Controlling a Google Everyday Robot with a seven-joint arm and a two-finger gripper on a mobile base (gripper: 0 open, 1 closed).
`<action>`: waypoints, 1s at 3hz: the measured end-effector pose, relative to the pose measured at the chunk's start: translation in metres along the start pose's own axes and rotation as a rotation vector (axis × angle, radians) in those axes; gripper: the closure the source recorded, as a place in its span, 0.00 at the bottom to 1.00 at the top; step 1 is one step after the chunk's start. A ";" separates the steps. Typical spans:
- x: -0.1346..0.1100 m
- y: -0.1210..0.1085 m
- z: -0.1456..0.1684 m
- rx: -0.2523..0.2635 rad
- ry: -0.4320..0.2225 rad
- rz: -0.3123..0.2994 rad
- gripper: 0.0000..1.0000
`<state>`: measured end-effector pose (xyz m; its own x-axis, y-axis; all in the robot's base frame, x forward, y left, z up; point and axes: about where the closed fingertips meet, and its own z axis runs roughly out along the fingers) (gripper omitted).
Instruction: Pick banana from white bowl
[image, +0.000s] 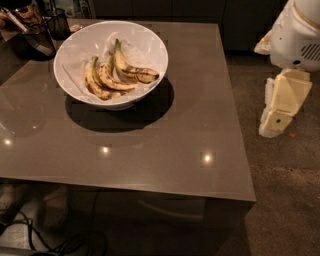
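A bunch of overripe bananas (114, 75), yellow with dark blotches and greenish stems, lies in the white bowl (75, 47), which has a white paper lining. The bowl stands on the far left part of the grey-brown table (165, 130). My gripper (279, 106), cream-coloured, hangs below the white arm housing (299, 35) off the table's right edge, over the floor. It is well to the right of the bowl and holds nothing that I can see.
Dark glass containers (40, 35) with utensils stand at the table's far left corner behind the bowl. Cables (45, 240) lie on the floor under the table's front left. Brown carpet (285, 200) lies to the right of the table.
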<state>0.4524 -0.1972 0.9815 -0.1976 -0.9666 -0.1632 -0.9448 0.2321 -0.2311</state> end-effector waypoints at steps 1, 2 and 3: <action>-0.021 -0.009 0.010 -0.018 0.028 -0.052 0.00; -0.024 -0.012 0.008 0.000 0.017 -0.053 0.00; -0.059 -0.023 0.001 0.010 -0.027 -0.092 0.00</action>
<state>0.4858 -0.1449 0.9951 -0.1026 -0.9807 -0.1664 -0.9559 0.1435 -0.2563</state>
